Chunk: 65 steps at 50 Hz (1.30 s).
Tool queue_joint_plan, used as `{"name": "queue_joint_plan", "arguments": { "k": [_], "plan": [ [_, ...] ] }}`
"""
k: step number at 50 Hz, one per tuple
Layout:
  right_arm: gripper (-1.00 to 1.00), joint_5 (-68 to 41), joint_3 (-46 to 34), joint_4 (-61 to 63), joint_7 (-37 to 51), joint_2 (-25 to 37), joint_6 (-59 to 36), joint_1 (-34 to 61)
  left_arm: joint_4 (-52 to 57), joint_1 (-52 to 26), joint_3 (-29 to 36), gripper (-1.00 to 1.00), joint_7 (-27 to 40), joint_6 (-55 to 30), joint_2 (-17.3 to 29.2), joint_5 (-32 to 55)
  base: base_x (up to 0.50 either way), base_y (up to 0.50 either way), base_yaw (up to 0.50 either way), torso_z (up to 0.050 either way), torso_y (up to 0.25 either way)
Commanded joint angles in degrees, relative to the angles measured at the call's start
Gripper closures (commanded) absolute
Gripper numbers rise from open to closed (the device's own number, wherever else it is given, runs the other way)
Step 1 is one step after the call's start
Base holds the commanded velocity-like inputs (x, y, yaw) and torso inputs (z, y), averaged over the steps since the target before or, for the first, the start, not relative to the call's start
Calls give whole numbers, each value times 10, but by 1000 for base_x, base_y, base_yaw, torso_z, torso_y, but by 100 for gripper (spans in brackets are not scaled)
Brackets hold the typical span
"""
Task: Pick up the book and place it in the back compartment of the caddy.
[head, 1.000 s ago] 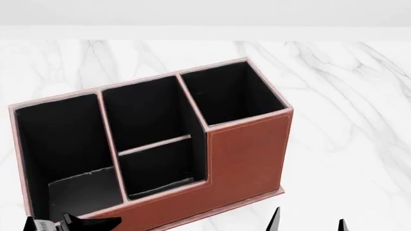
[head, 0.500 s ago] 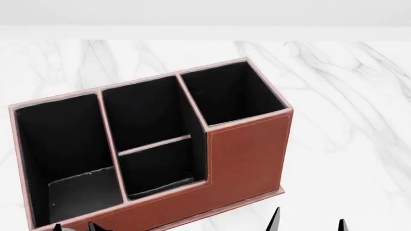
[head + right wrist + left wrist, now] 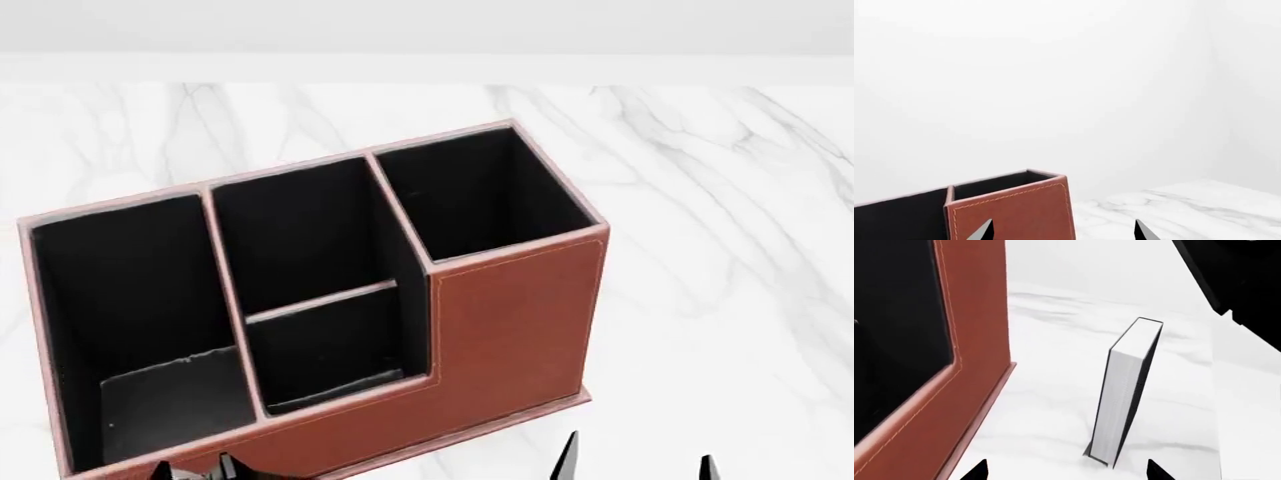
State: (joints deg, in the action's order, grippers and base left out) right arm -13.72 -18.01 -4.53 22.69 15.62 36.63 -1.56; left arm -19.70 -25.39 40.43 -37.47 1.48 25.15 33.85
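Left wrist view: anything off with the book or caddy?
Nothing damaged or spilled. The book stands upright on end on the marble table, beside the caddy and apart from it, white page edge facing the camera. The left gripper is open in front of it. The head view doesn't show the book.

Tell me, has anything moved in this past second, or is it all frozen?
Only the left end effector moved: from the head view it slid rightward along the bottom edge, in front of the caddy. Nothing was grabbed or released. The caddy, the marble table and the right end effector stayed put.
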Motion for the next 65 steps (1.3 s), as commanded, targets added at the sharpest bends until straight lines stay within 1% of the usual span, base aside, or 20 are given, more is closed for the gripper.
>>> {"name": "queue_joint_plan", "arguments": {
  "k": [1,11,17,37,65],
  "plan": [
    [-100,0,-2,-1,1,1,1,0,-12,-15,11,-100,5,-1,-18,-17,0,0,0,0,0],
    [-100,2,-5,-8,0,-1,0,6,-33,-27,11,-100,-2,12,-34,-19,0,0,0,0,0],
    [-100,4,-7,-8,2,0,0,5,-11,-28,16,-100,4,3,-34,-20,0,0,0,0,0],
    [-100,3,-10,-12,3,0,2,7,-11,-41,34,-100,6,-8,-49,-34,0,0,0,0,0],
    [-100,3,-15,-13,4,3,4,8,-114,-81,47,-100,-26,4,-107,-41,0,0,0,0,0]
  ]
}}
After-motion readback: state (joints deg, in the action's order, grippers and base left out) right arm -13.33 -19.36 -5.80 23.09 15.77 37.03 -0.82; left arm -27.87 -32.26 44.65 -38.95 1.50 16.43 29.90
